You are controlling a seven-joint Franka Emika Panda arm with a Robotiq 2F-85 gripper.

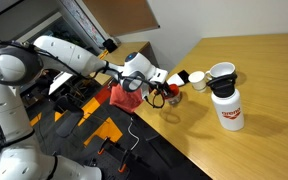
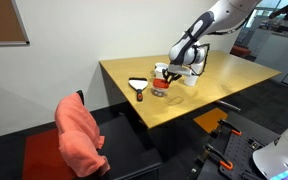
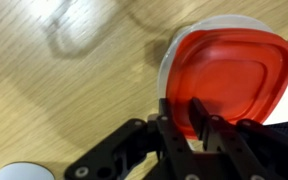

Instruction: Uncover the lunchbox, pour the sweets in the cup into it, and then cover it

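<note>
My gripper is shut on the near edge of the flat red lid of the lunchbox and holds it level. A white round rim shows under the lid's left side; I cannot tell which vessel it belongs to. In both exterior views the gripper is low over the cluster of vessels, and the red lid shows by it. A clear round body sits just beyond the fingers. The small white cup stands next to it. The sweets cannot be made out.
A larger white mug and a tall white flask with red lettering stand past the cup on the wooden table. A red cloth hangs over a chair by the table's edge. A white object shows at the wrist view's lower left.
</note>
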